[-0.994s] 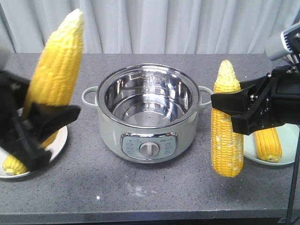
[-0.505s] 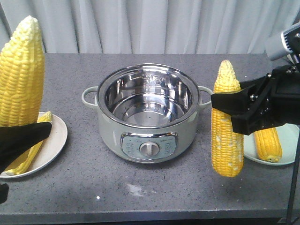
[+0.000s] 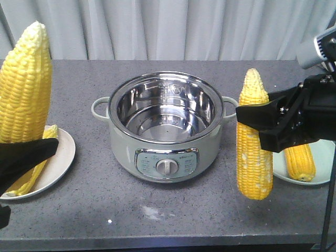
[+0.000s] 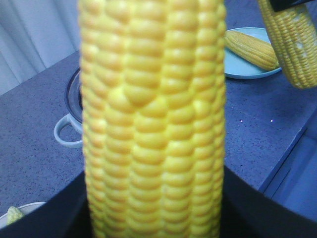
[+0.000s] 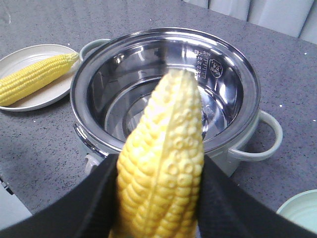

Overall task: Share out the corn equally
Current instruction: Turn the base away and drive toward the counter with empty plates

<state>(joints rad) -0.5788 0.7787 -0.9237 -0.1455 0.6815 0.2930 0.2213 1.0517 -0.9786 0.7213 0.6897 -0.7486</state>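
Note:
My left gripper [image 3: 18, 155] is shut on an upright corn cob [image 3: 25, 84] above the white plate [image 3: 60, 157] at the left; that cob [image 4: 153, 124] fills the left wrist view. A second cob [image 3: 32, 170] lies on that plate. My right gripper [image 3: 265, 123] is shut on another upright cob [image 3: 254, 147], hanging tip up just right of the pot. In the right wrist view this cob [image 5: 163, 163] sits between the black fingers, in front of the pot's rim. One more cob [image 3: 300, 163] lies on the pale green plate [image 3: 326, 157] at the right.
An empty steel-lined electric pot [image 3: 165, 126] with side handles and a front dial stands mid-table between the plates. Grey curtains hang behind the grey speckled table [image 3: 173, 210]. The table's front edge runs close below the pot.
Over the last second my left gripper swung its cob leftward from a tilt to upright, then held nearly still. The right gripper and its cob have not moved.

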